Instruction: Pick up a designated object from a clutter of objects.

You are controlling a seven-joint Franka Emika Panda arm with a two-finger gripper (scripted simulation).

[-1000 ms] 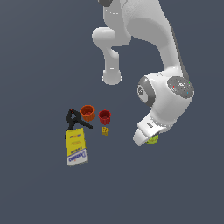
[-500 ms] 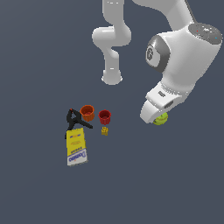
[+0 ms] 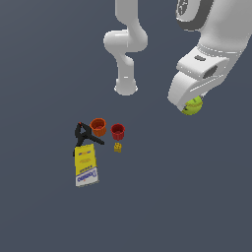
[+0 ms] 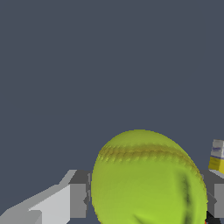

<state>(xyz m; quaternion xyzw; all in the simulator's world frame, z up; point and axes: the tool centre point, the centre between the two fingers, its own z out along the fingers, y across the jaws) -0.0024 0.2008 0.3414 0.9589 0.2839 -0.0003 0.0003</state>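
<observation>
Yellow-green ball (image 4: pixel 148 179) fills the space between the gripper (image 3: pixel 187 105) fingers in the wrist view; one finger (image 4: pixel 78 200) presses its flank and the other finger (image 4: pixel 218 200) sits at the opposite side, so I log the pincer as closed on the ball. In the exterior view the ball (image 3: pixel 192 105) peeks out under the white hand, apparently held above the floor, though height is hard to read from this angle.

Step in hand, as I judge it: carry the ball up and clear. To do it well I keep the squeeze steady, avoid wrist rotation, and rise smoothly; a round, smooth-skinned thing can squirt out if the contact drifts off its widest line. The fingers look to meet it near mid-height, which is good.

Orientation: a sphere has no long axis. The only directional cue is the faint curved seam (image 4: pixel 144 153), running across the upper part of the visible face, roughly parallel to the line between the fingers.

Outward from the pincer, well apart on the floor: red cup (image 3: pixel 117 131), tiny yellow die (image 3: pixel 117 147), orange cup (image 3: pixel 98 126), black clamp (image 3: pixel 83 134), then the flat yellow-and-white box (image 3: pixel 85 164), farthest. None is near the lift path.
</observation>
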